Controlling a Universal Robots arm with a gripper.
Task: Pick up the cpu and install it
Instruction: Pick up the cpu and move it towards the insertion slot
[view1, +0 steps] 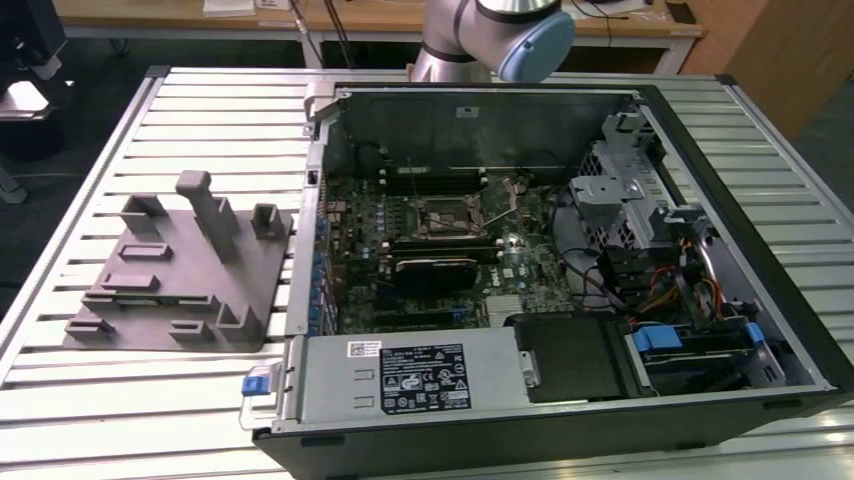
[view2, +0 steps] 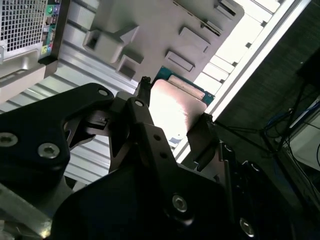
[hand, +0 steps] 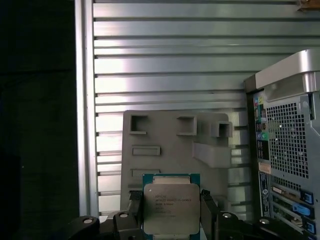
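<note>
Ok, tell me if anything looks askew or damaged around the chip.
Nothing stands out. The cpu sits square in the claw, with no visible damage. The grey fixture lies flat on the slatted table, beside the open computer case.

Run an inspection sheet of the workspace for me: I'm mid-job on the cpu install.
Surface: slatted metal table, carrying the fixture and the case.
Job's things: cpu held off the grey fixture; motherboard socket inside the open computer case.
Clutter: nothing seen.
Grippers: gripper shut on the cpu, one finger on each side.
Cables: coloured wires inside the case, at the exterior view's right.
Surroundings: wooden desk behind the table; robot arm rising at the far edge.
</note>
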